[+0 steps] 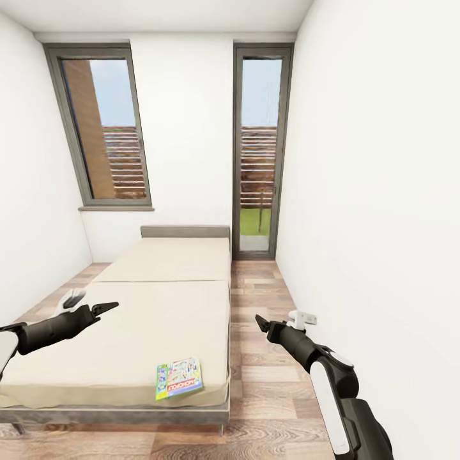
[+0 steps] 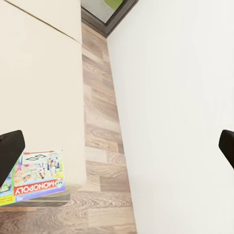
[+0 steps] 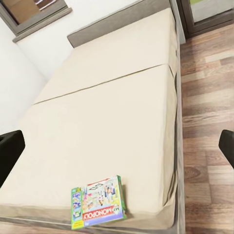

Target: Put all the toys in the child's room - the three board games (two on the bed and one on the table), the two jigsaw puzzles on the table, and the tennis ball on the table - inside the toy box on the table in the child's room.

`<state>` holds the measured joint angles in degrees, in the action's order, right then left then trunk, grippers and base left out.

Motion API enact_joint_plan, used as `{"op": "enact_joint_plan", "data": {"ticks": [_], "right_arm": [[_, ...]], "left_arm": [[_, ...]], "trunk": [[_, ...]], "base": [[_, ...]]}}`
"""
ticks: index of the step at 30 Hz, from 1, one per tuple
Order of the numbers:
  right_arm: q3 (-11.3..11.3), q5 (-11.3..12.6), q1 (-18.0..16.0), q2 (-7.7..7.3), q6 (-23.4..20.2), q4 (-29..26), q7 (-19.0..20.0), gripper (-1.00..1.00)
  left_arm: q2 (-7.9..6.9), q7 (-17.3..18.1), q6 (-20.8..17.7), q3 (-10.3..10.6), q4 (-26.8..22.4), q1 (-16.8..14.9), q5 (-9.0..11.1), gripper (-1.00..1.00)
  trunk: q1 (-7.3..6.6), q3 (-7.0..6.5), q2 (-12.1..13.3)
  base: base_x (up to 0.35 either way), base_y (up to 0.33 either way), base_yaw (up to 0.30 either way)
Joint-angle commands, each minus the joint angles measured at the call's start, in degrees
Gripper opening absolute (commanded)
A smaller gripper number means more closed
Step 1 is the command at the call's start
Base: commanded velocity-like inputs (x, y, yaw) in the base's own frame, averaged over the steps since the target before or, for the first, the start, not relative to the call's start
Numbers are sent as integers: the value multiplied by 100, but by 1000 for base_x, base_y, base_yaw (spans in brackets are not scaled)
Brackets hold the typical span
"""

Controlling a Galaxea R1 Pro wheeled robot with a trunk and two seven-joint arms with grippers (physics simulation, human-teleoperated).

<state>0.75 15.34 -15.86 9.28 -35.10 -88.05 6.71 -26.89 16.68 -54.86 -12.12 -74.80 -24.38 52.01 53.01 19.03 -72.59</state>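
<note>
A colourful Monopoly board game (image 1: 179, 377) lies flat on the beige bed (image 1: 160, 300), near its front right corner. The box also appears in the left wrist view (image 2: 34, 176) and the right wrist view (image 3: 97, 201). My left gripper (image 1: 102, 309) hovers open over the bed's left side, well apart from the game. My right gripper (image 1: 260, 321) hangs open over the floor to the right of the bed. In both wrist views the dark fingers (image 2: 9, 146) (image 3: 9, 148) stand wide apart with nothing between them.
A strip of wooden floor (image 1: 259, 332) runs between the bed and the white right wall (image 1: 377, 223). A glass door (image 1: 260, 153) and a window (image 1: 105, 128) are in the far wall. The bed's grey headboard (image 1: 185, 231) stands against that wall.
</note>
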Motion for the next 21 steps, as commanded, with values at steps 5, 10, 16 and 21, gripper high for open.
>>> {"op": "enact_joint_plan", "data": {"ticks": [5, 10, 16, 21], "right_arm": [[12, 17, -4, 3, -31, -2, 12, 100], [20, 24, -4, 3, -30, -1, 14, 100], [26, 361, -4, -18, -27, 21, 19, 100], [29, 826, -4, -59, -11, 24, 17, 100]], "left_arm": [[4, 67, -87, -13, 1, -5, -33, 100], [23, 71, -125, -11, 1, -5, -33, 100], [33, 72, -130, -10, 1, -5, -33, 100], [34, 72, -131, -9, 1, -5, -30, 100]], "trunk": [[111, 98, -207], [220, 187, -407], [352, 295, -648], [462, 385, -848]], "base": [[0, 0, 0], [0, 0, 0], [-5, 3, 0], [-154, 87, 0]]}}
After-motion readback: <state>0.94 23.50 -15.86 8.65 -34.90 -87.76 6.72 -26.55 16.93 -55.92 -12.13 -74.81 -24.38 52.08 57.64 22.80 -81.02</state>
